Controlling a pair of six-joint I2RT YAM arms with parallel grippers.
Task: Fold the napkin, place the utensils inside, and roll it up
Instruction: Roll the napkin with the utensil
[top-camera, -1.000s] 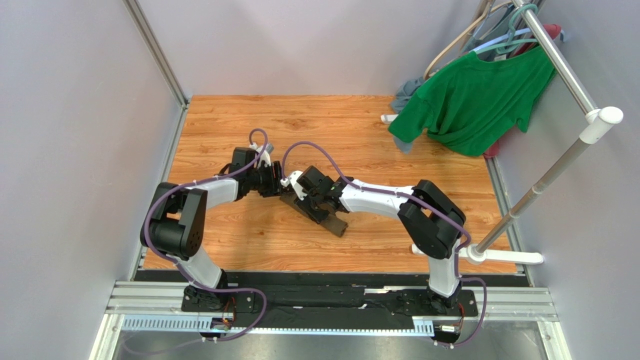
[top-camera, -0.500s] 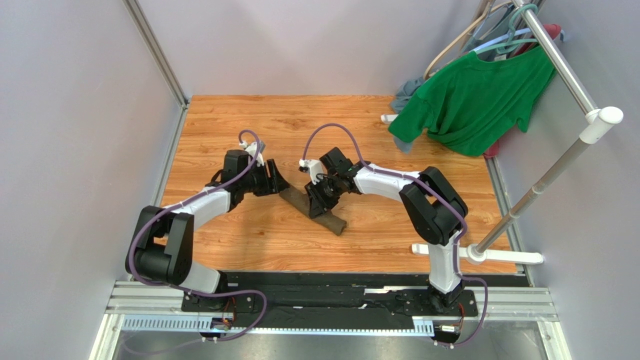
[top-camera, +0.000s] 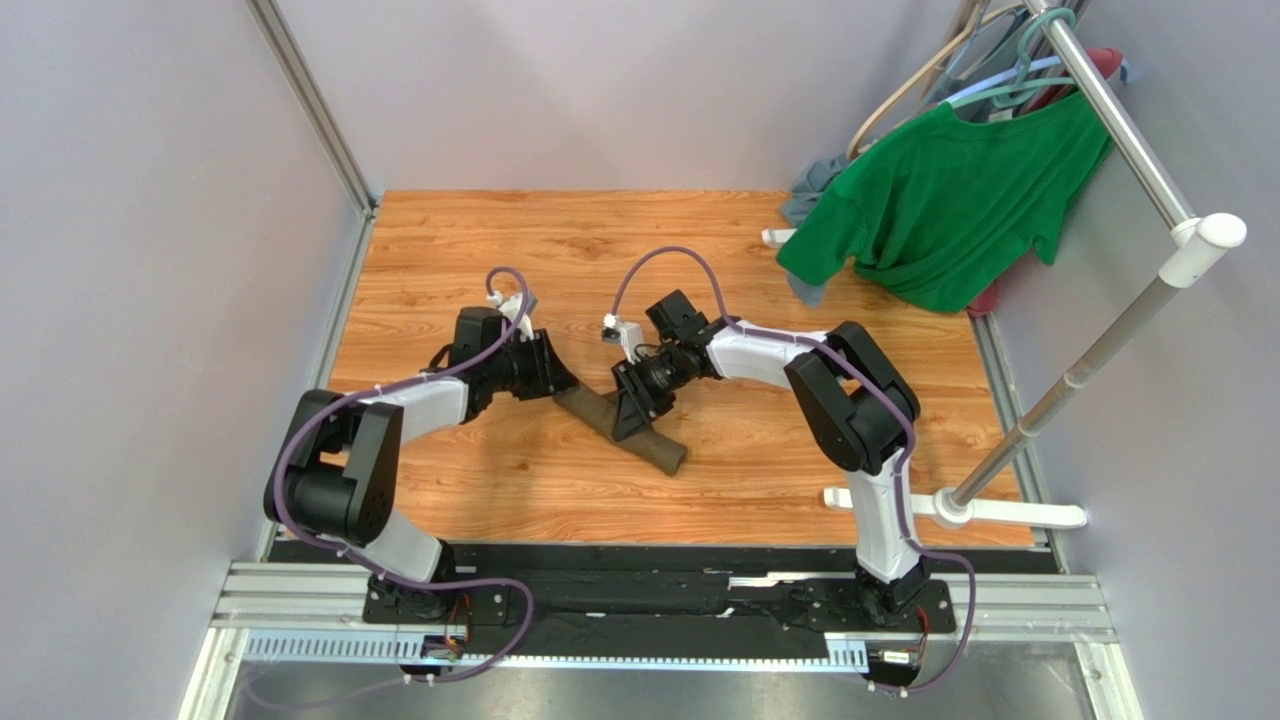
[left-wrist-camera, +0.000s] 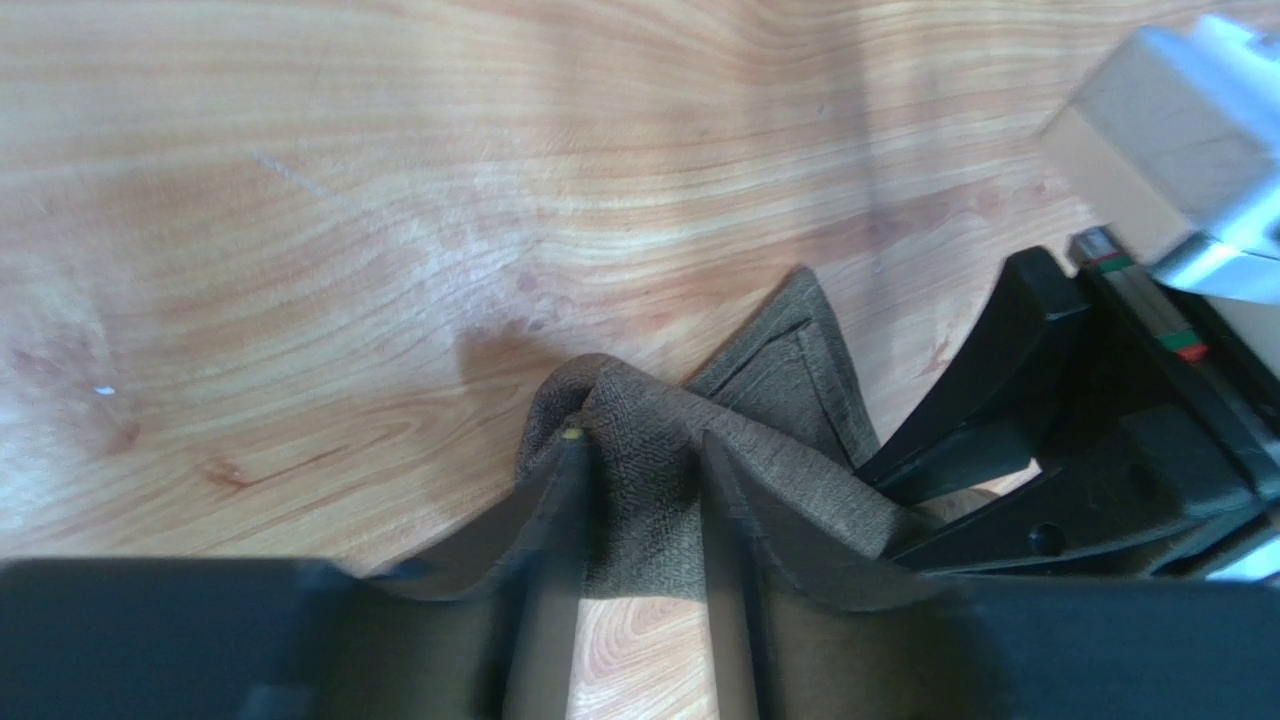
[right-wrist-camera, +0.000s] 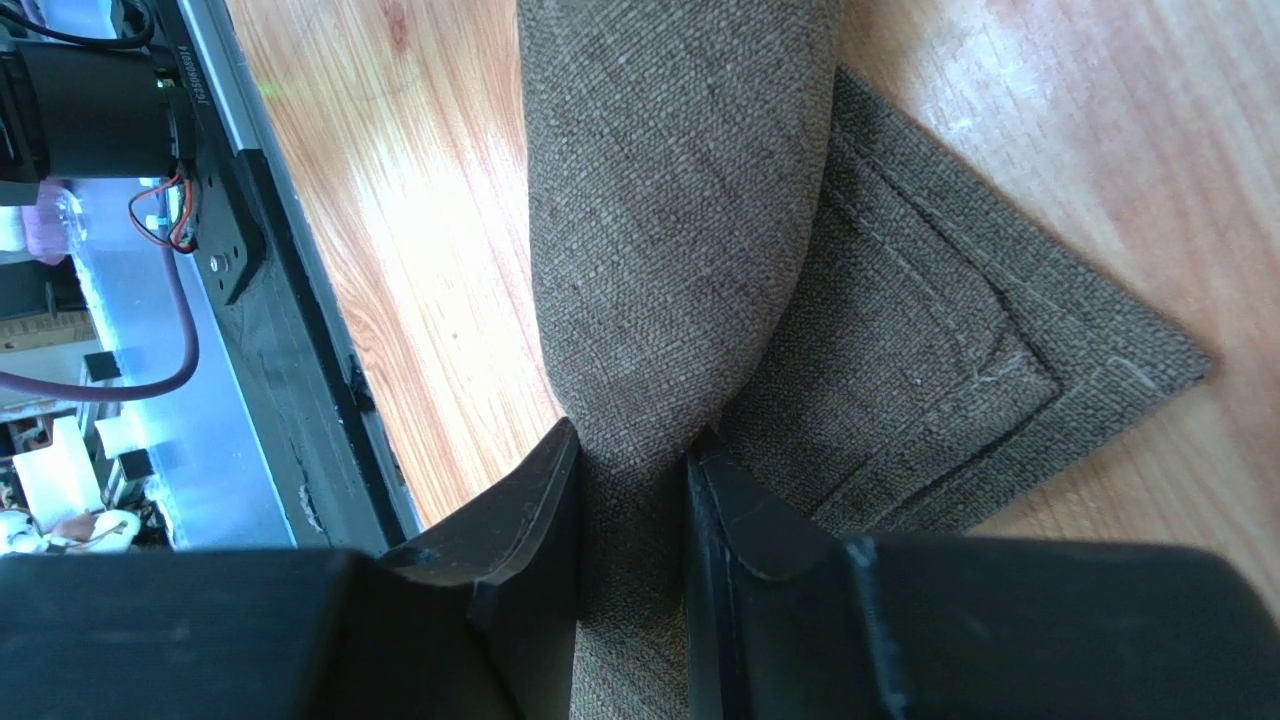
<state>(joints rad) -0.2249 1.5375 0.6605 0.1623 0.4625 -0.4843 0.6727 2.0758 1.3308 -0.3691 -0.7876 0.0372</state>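
Napkin (top-camera: 649, 440) pinched between left fingers (left-wrist-camera: 549, 600), right fingers (right-wrist-camera: 526, 525).

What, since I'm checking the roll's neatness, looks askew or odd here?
The napkin roll is untidy: a hemmed corner pokes out flat beside the roll near the right gripper, and the end pinched in the left gripper is bunched into a peak. No cutlery shows.

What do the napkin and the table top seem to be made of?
The napkin: coarse woven cloth, matte olive-brown; the weave and stitched hem show. The table: wood or wood-look laminate, lightly glossy; grain lines and glare show.
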